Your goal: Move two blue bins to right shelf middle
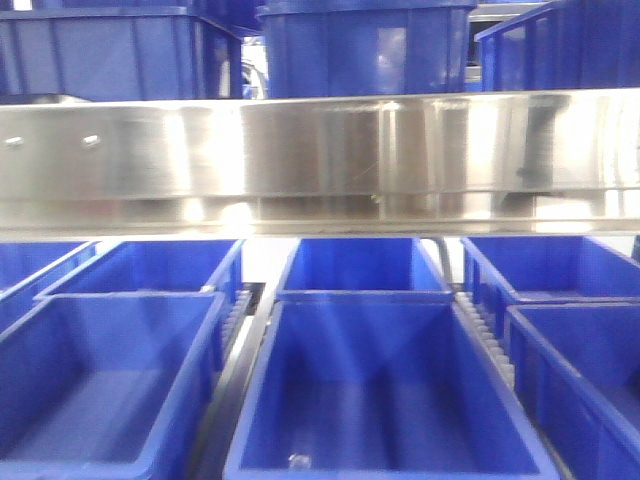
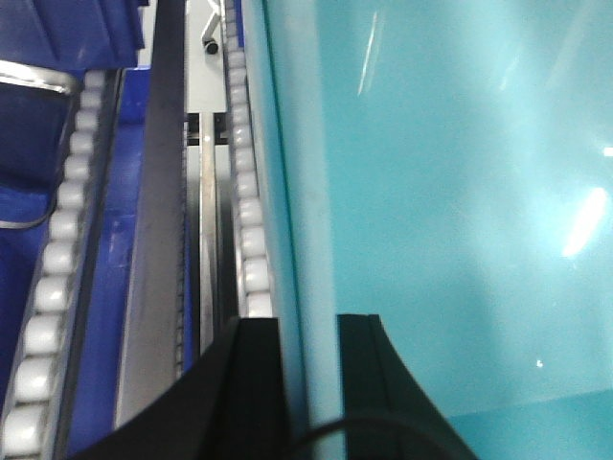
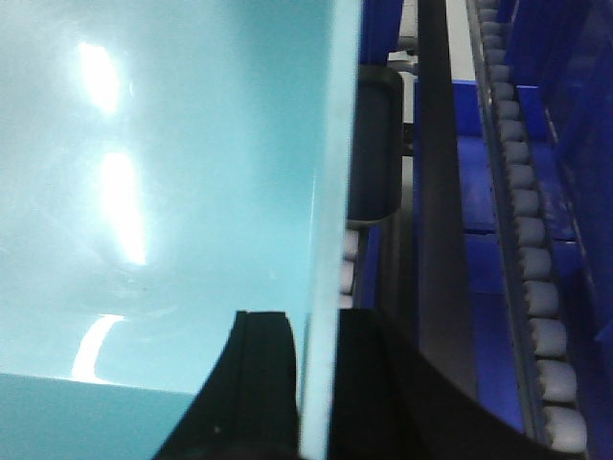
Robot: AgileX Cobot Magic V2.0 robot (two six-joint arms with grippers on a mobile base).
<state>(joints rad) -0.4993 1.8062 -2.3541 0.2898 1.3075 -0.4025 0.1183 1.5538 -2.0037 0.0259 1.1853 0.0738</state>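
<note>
Left pincer (image 2: pixel 308 383) and right pincer (image 3: pixel 316 383) each clamp a blue bin (image 1: pixel 360 335) wall, their bases cut off.

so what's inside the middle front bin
The middle front bin shows a mostly bare blue floor and one small pale object near its front edge, too blurred to identify. The strip of floor just behind the front rim is hidden.
</note>
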